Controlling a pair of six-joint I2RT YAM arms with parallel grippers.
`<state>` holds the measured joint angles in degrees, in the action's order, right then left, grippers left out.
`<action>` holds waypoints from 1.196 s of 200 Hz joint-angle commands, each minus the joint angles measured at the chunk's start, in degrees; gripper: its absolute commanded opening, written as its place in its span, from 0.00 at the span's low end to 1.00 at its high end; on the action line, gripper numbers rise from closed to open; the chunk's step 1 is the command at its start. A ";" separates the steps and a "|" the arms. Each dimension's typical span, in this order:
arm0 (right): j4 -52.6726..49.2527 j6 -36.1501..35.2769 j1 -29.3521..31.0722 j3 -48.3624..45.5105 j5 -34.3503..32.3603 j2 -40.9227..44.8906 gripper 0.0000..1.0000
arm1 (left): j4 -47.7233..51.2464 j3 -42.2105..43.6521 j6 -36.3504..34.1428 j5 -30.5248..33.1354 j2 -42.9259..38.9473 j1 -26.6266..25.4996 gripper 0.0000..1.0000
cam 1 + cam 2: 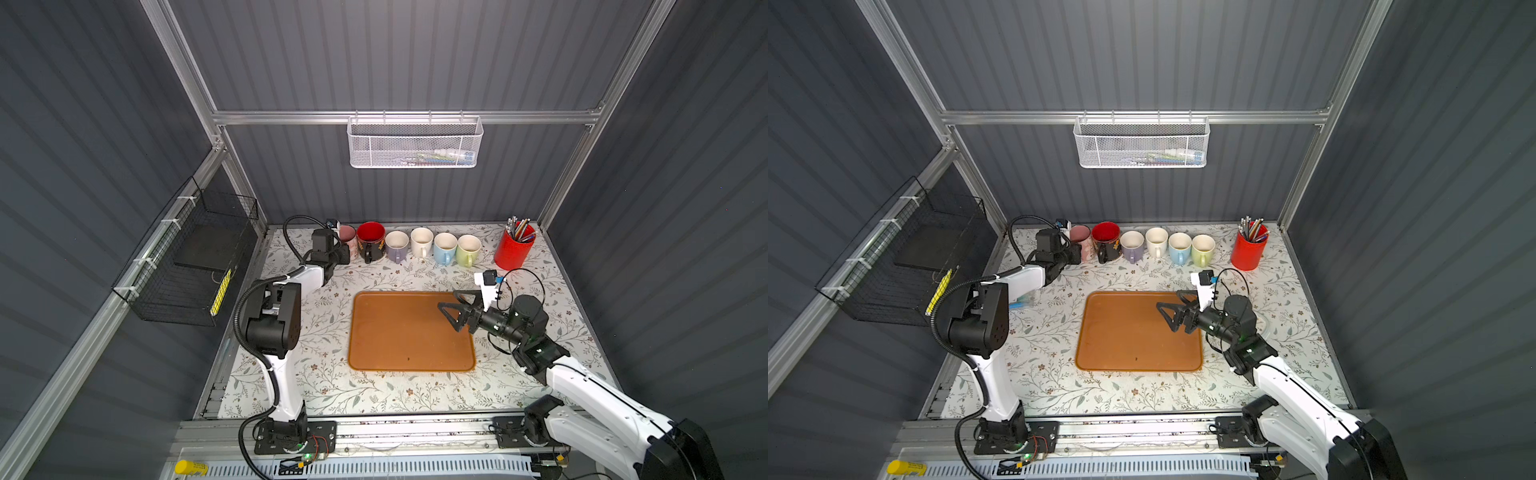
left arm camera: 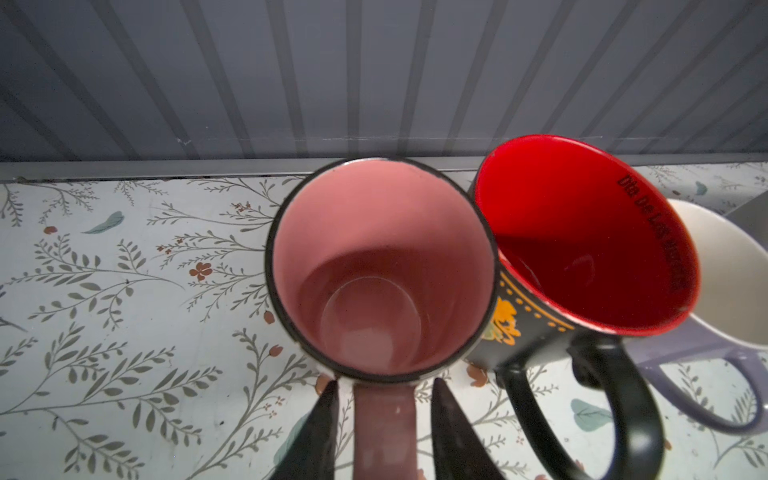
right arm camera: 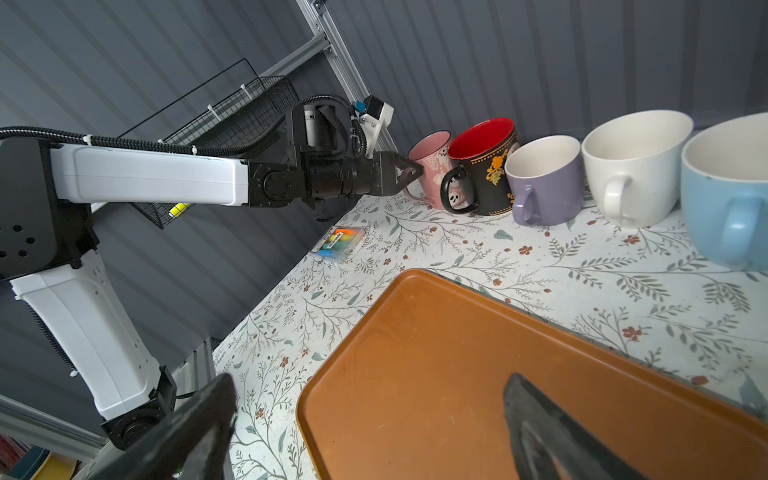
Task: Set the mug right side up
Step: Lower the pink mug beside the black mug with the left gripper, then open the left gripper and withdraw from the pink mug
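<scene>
Horizontally outstretched, left fingers sit parted astride the upright pink mug's handle; right fingers gape over tray.

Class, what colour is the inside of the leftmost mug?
Pink, with a dark rim; the mug shows best in the left wrist view.

Both top views look down from high; both wrist views share the pink mug.

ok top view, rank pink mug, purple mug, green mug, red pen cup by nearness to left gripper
1. pink mug, at the left gripper
2. purple mug, mid row
3. green mug, row's right
4. red pen cup, far right
</scene>
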<state>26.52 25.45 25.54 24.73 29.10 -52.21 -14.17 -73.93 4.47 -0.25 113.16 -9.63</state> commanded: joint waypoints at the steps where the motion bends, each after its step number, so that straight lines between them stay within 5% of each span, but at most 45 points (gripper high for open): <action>1: 0.46 -0.80 -0.03 -0.67 -0.10 1.52 0.99 | -2.26 0.08 -0.60 -0.64 -1.96 0.45 0.44; 115: -8.88 -4.66 -0.09 0.70 -9.26 8.66 0.99 | -2.54 6.95 0.01 1.17 -13.86 0.40 0.64; 163: -12.80 -7.99 -0.07 -2.77 -25.58 14.39 0.99 | -1.22 13.25 1.02 2.24 -24.21 0.40 0.77; 192: -14.29 -9.26 -0.12 -5.67 -33.11 19.13 0.99 | 1.52 17.76 1.96 4.60 -30.30 -0.02 0.97; 239: -13.64 -11.46 -0.06 -9.33 -46.21 23.17 0.99 | 10.86 21.42 11.15 17.06 -36.46 -0.33 1.00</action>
<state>12.14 16.40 25.54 16.95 -6.31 -30.30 -10.28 -54.33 9.63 7.77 78.94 -9.76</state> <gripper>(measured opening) 0.991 0.996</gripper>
